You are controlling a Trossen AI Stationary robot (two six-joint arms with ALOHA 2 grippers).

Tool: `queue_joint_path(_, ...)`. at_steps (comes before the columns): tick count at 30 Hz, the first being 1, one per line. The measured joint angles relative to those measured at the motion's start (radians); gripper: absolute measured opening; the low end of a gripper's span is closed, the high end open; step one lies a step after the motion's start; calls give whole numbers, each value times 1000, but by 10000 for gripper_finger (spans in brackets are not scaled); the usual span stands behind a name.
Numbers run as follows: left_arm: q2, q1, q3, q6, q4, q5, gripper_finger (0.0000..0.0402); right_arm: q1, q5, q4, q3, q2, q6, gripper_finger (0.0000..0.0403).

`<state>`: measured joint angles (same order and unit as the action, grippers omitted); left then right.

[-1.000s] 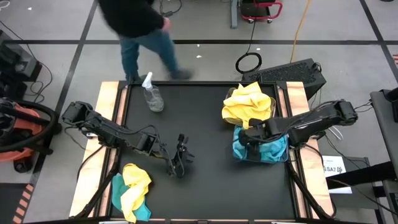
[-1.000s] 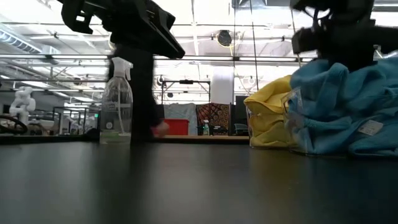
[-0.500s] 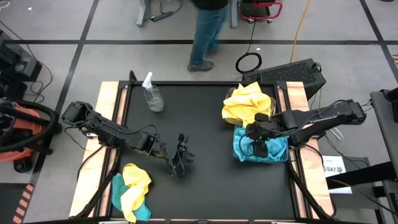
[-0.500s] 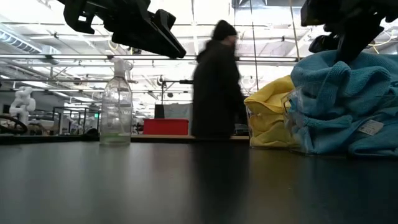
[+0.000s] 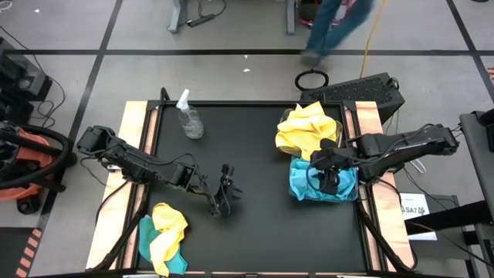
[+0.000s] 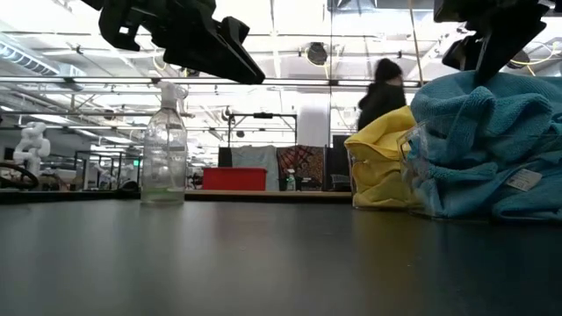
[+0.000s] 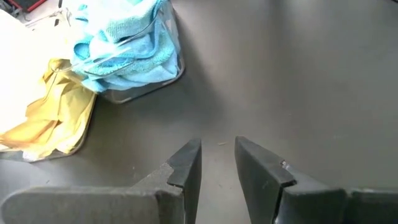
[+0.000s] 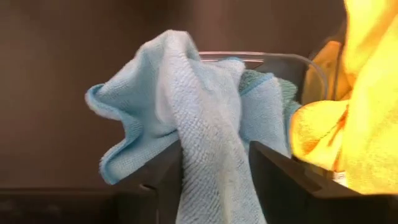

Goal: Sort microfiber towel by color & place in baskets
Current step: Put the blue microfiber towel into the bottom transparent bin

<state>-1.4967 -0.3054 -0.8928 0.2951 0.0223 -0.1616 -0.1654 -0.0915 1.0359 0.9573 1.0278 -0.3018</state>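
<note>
Near edge, left corner: loose yellow and teal towels (image 5: 162, 235). Left tool (image 5: 225, 202) mid-worktop (image 5: 255, 232), fingers slightly spread, bare mat around. Right tool (image 5: 327, 180) has its fingers open around a teal towel (image 8: 199, 137) over the teal basket (image 5: 323, 185); yellow basket (image 5: 307, 130) beyond.

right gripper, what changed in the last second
The right gripper rose while staying over the teal towels in their basket, and a teal towel sits between its fingers. A person behind the table walked across toward the right arm's side. The left gripper, the spray bottle, the yellow towels and the loose pile stayed put.
</note>
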Motion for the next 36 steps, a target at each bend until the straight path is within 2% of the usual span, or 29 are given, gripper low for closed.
queue_joint_path(6,0,7,0,0,0,0,105,0,41,-7,0,-8,20,120)
queue_joint_path(15,0,18,0,0,-3,0,105,0,42,-19,-9,72,94,8)
queue_joint_path(36,0,17,0,-26,3,24,105,0,38,-43,-9,399,133,1)
